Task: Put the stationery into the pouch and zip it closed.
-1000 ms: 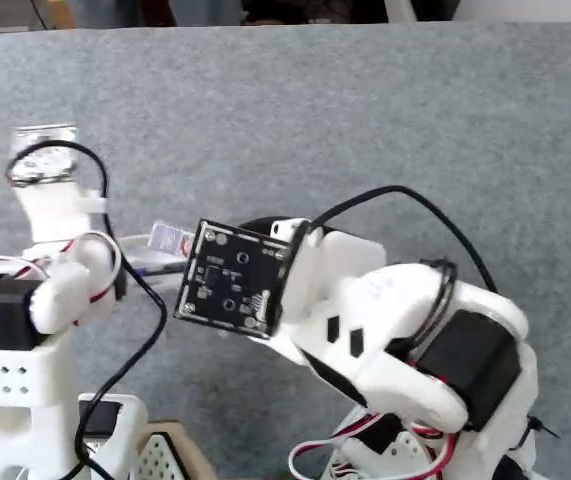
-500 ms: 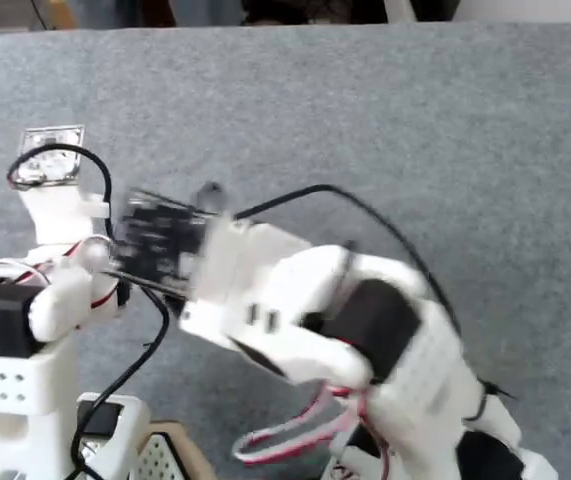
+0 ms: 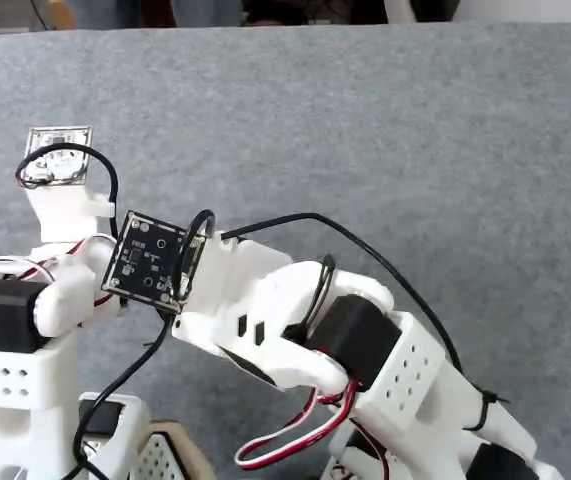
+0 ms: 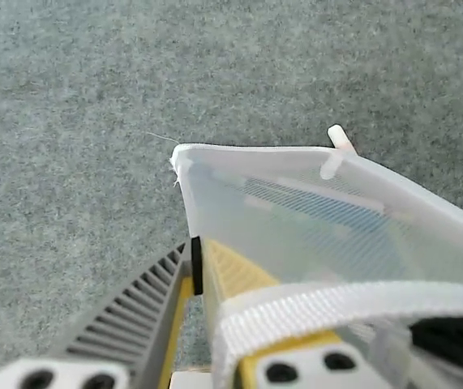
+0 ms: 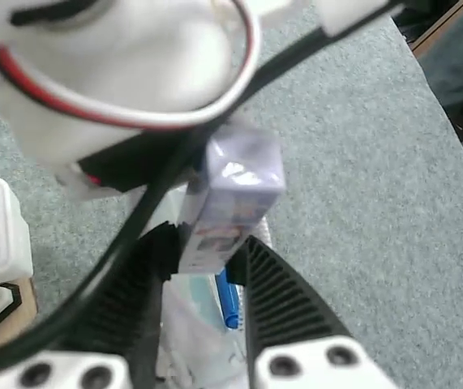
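Right wrist view, purple box (image 5: 235, 174) in right pincer (image 5: 207, 241), pouch (image 5: 186, 332) partly hidden

A grey, felt-like table (image 3: 445, 120) stretched to the far edge, and a tan board (image 3: 193, 462) lay at its near edge.

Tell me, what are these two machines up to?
They are packing a pouch. The left arm's tool grips a see-through mesh pouch by one edge over the grey table. The right arm's tool pinches a small purple-and-white packet right above the pouch, where a blue pen lies inside. The packet is not in yet, and the zipping has yet to come.
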You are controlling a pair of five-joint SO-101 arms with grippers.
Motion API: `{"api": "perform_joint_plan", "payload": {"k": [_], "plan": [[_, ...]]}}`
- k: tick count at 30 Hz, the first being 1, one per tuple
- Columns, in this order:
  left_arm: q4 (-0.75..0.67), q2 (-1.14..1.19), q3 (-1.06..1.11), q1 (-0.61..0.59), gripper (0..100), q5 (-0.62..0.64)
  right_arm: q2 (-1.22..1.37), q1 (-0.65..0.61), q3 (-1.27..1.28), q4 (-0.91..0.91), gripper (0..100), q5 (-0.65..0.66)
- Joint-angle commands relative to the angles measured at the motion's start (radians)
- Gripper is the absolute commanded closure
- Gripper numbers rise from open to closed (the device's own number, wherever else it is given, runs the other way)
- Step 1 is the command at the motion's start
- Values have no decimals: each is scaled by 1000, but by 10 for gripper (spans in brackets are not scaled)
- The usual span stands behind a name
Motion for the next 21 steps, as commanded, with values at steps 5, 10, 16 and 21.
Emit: {"api": "perform_joint_plan", "payload": {"k": [5,10,16,21], "plan": [[0,-11,-53,2,971,-6,-4,-46,-82,95,860,0],[0,-11,-53,2,971,-6,-5,-48,-193,152,858,0],[0,-11,-54,2,971,-6,-5,-48,-292,229,857,0],[0,-11,-54,2,971,-6,-5,-48,-361,259,857,-2]]}}
